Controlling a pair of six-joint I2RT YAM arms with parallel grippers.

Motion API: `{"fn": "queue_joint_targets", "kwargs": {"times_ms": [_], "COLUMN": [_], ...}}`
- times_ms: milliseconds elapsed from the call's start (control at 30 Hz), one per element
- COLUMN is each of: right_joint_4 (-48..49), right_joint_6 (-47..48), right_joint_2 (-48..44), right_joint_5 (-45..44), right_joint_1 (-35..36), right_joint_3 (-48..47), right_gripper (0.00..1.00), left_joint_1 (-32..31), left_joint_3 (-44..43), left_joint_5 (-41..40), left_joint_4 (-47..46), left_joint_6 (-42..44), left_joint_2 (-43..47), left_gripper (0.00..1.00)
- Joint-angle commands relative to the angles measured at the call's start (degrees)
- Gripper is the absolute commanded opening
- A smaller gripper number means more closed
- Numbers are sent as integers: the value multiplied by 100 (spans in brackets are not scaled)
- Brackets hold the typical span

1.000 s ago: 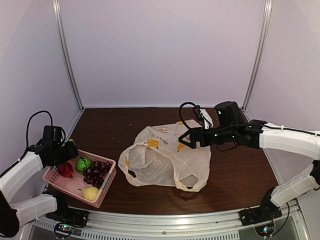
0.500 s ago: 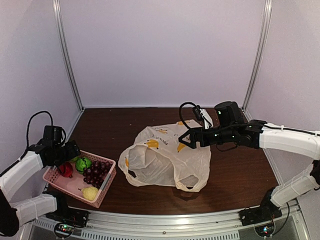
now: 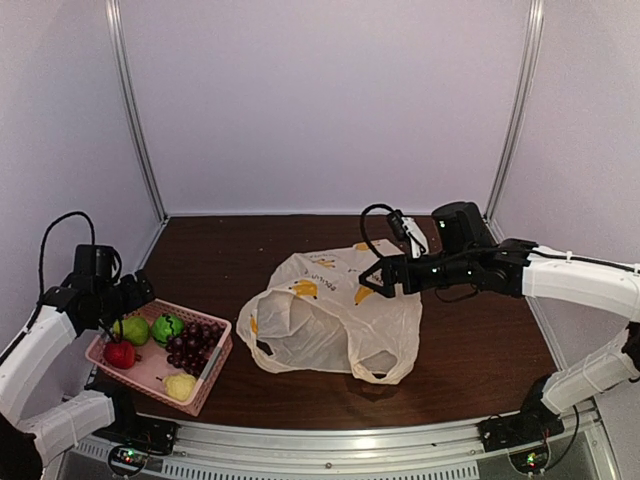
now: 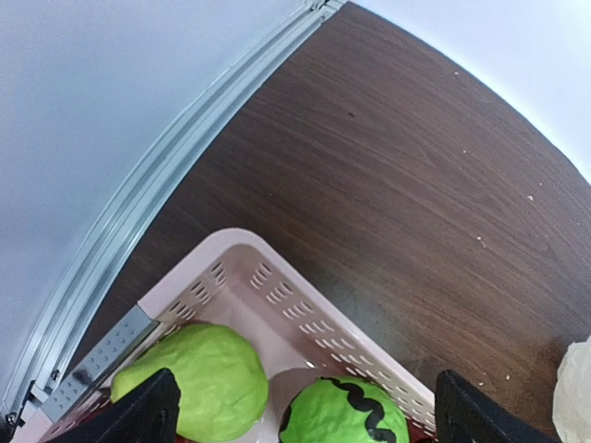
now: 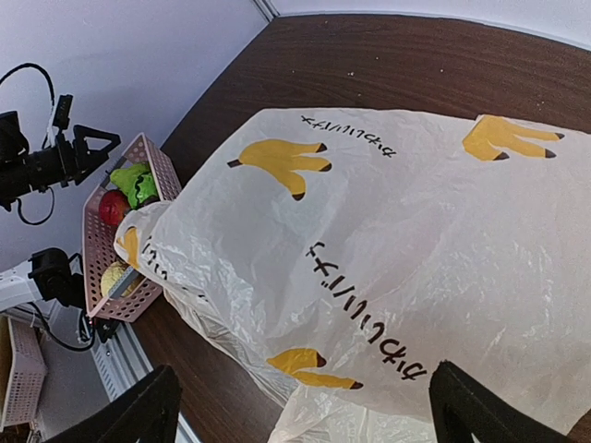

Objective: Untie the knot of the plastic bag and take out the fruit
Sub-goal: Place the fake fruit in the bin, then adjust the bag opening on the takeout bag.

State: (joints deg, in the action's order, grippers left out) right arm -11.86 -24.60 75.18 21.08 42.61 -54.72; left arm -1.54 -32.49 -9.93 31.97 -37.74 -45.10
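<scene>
Several fruits (image 3: pixel 166 327) sit in the basket (image 3: pixel 195 314) at lower left; the bag (image 3: pixel 330 310) lies untied, apparently empty, so little remains. Left tool (image 3: pixel 138 293) and right tool (image 3: pixel 372 278) gape, released.

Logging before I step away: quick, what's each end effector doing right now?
Left end effector: open, empty, above the basket.
Right end effector: open, empty, over the plastic bag.

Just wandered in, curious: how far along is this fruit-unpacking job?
Nearly finished, it seems. Done: the plastic bag lies untied and flat; the grapes, red apple, green pear, yellow pear and striped ball sit in the pink basket. In hand: nothing, the left gripper open above the basket, the right gripper open above the bag. Left: perhaps only checking the bag is empty.
</scene>
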Motion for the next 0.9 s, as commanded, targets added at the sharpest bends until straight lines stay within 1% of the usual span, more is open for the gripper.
{"fn": "queue_joint_targets", "kwargs": {"times_ms": [0, 67, 233, 300, 333, 400, 500, 567, 633, 700, 767, 867], "right_joint_4": [-120, -74, -133, -104, -75, -42, -134, -272, -360, -357, -224, -27], "right_joint_6": [276, 410, 771, 850, 892, 1014, 1275, 1420, 1468, 1469, 1429, 1436], "right_joint_2": [-345, -517, -922, -1033, -1078, -1130, -1055, -857, -593, -343, -136, 130], "right_joint_5": [49, 88, 65, 51, -10, -384, -1755, -2400, -2713, -2991, -3434, -3851], "right_joint_1": [-21, -17, 117, 229, 317, 560, 1084, 1288, 1464, 1695, 1942, 2150], "right_joint_3": [-38, 9, 5, -3, 1, -2, -14, -109, -208, -301, -313, -323], "right_gripper": [97, 99, 100, 100, 100, 100, 100, 100, 100, 100, 100, 100], "left_joint_1": [40, 31, -106, -368, -721, -1456, -2426, -2841, -3118, -3311, -3429, -3571], "left_joint_3": [-393, -518, -771, -785, -795, -873, -1062, -1138, -1157, -1154, -1129, -956], "left_joint_5": [441, 928, 2839, 3530, 3641, 3442, 2920, 2671, 2488, 2332, 2240, 2450], "left_joint_4": [30, -53, -347, -582, -723, -876, -1094, -1260, -1451, -1612, -1750, -2281], "left_joint_6": [491, 778, 1340, 1346, 1333, 1350, 1435, 1517, 1526, 1488, 1410, 1271], "left_joint_2": [263, 368, 396, 248, 151, -100, -576, -931, -1280, -1661, -1948, -2203], "left_gripper": [96, 92, 89, 88, 88, 88, 89, 89, 91, 97, 98, 98]}}
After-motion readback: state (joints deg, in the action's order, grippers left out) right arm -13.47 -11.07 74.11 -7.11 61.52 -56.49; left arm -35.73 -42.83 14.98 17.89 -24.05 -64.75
